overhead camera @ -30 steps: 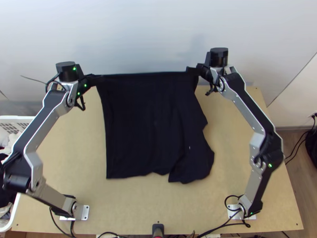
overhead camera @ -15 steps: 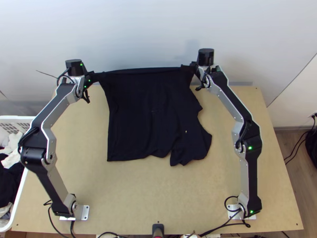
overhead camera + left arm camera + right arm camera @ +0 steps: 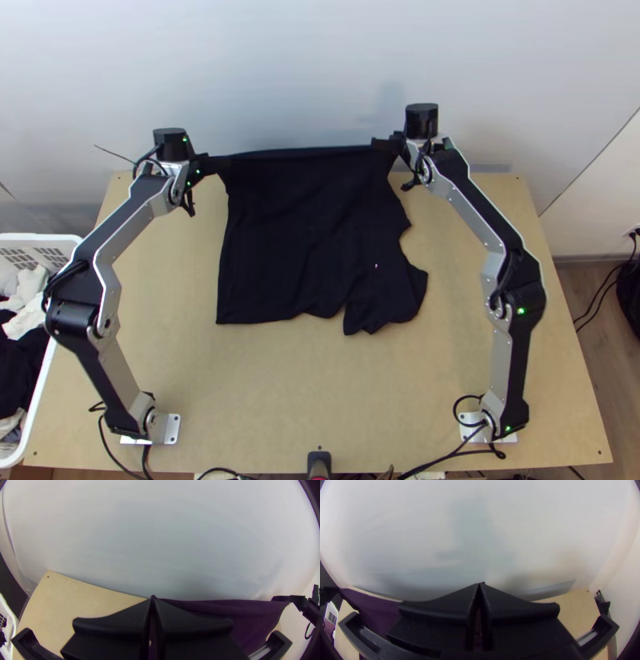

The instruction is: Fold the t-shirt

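My left gripper [image 3: 214, 165] is shut on the far left corner of the black t-shirt [image 3: 304, 240], and my right gripper [image 3: 386, 146] is shut on its far right corner. Between them the far edge is stretched nearly straight, held up off the table. The lower part lies on the table, with an uneven near edge and a ragged right side. In the left wrist view, the left gripper [image 3: 152, 601] has its fingertips together, with the cloth [image 3: 246, 613] running off beside them. In the right wrist view, the right gripper [image 3: 480, 586] is closed beside the cloth [image 3: 373, 610].
A white basket [image 3: 32, 424] with clothes stands at the table's left side. The pale wall [image 3: 280, 64] rises behind the far edge. Bare wood of the table [image 3: 280, 392] lies in front of the shirt. Cables run along the near edge.
The shirt's near edge has drawn back from the table's near side. The left gripper has shifted right; the right one went left, then slightly back right. Both dipped a little toward the near side lately.
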